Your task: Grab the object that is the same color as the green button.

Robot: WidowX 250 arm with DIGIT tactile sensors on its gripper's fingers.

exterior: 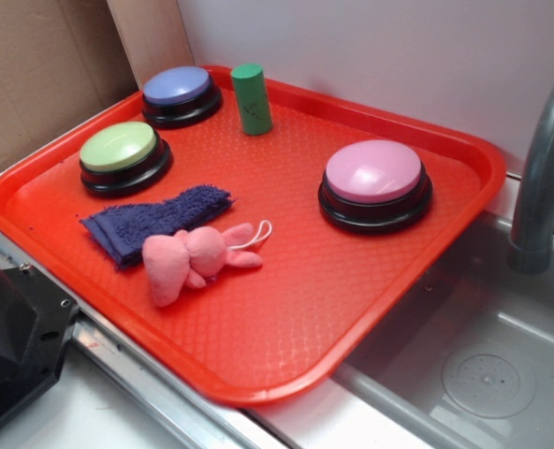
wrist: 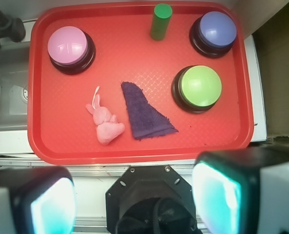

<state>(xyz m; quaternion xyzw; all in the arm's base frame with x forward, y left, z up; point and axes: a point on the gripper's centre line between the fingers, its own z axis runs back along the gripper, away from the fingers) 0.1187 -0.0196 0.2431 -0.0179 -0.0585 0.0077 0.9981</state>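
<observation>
Gripper (wrist: 130,204): your jaws stand released, nothing between them, at 6 o'clock below the tray (wrist: 139,151).
Green cylinder (wrist: 160,22): upright at the tray's 12 o'clock edge, untouched.
Green button (wrist: 199,87): at 4 o'clock from your cylinder, well apart.

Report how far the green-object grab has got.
Nothing looks done yet: the green cylinder stands upright and untouched at the tray's far edge, beside the blue button. In hand: nothing; the hand is open, back off the tray's near edge. Left: reach over, close on the cylinder, lift.
</observation>
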